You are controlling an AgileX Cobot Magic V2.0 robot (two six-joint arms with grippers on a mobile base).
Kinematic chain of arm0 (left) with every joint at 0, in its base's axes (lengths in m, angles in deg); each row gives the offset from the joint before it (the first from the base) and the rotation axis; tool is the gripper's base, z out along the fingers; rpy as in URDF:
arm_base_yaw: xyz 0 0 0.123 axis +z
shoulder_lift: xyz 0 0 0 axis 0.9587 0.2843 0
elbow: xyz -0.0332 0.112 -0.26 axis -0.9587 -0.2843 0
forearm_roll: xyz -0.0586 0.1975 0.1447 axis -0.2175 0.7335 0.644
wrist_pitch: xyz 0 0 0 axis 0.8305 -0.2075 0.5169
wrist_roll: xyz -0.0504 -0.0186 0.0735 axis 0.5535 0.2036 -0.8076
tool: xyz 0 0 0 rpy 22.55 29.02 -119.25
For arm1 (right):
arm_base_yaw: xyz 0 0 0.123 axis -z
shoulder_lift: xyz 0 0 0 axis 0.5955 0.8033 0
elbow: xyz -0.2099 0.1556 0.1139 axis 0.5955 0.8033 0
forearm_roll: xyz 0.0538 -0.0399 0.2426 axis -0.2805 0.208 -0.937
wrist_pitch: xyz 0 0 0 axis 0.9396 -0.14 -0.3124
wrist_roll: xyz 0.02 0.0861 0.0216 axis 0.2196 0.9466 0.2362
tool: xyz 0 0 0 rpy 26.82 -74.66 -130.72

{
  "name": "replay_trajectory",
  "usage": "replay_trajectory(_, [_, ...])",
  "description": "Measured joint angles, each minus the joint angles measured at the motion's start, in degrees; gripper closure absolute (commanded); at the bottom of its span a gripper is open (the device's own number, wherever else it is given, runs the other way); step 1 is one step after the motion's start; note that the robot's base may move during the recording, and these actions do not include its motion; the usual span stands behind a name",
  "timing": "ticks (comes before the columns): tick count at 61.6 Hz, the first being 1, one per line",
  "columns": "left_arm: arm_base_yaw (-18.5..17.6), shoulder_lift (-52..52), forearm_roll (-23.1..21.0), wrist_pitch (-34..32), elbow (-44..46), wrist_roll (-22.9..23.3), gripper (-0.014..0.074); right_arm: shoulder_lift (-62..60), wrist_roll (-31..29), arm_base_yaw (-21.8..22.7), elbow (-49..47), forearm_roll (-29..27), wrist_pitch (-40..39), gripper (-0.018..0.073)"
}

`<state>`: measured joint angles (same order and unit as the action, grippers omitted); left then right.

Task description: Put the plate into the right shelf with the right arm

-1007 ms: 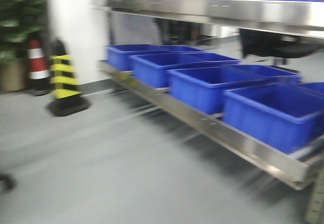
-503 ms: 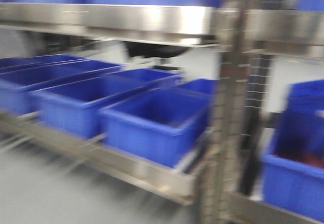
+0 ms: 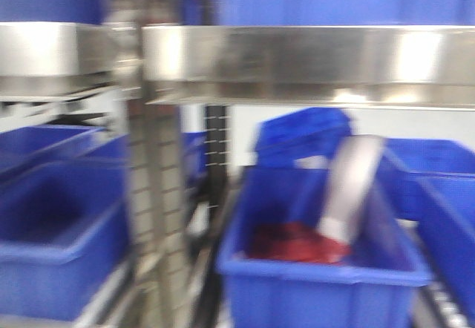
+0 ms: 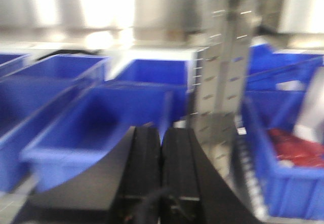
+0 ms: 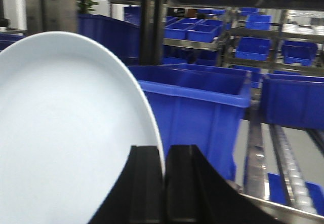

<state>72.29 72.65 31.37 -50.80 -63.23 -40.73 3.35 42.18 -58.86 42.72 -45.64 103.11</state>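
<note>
In the right wrist view my right gripper (image 5: 163, 159) is shut on the rim of the white plate (image 5: 66, 133), which stands on edge and fills the left of that view. The stainless-steel shelf (image 3: 297, 61) fills the front view, with a perforated upright (image 3: 152, 194) and blue bins; it also shows in the left wrist view (image 4: 223, 82). My left gripper (image 4: 161, 143) is shut and empty in front of that upright. Neither gripper nor the plate shows in the front view.
A blue bin (image 3: 319, 269) right of the upright holds red items and a leaning pale object (image 3: 349, 187). An empty blue bin (image 3: 52, 231) sits left of the upright. More blue bins (image 5: 192, 102) and roller rails (image 5: 291, 173) show in the right wrist view.
The front view has swung right along the shelf: the floor and traffic cones have left view, and the upright has moved from right to left, bringing the bin with red items into the centre.
</note>
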Motion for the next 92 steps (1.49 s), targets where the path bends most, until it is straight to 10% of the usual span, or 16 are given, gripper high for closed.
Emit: replay_trajectory(92, [0.0, 0.0, 0.0, 0.0, 0.0, 0.0, 0.0643, 0.0, 0.0, 0.0, 0.0, 0.0, 0.0, 0.0521])
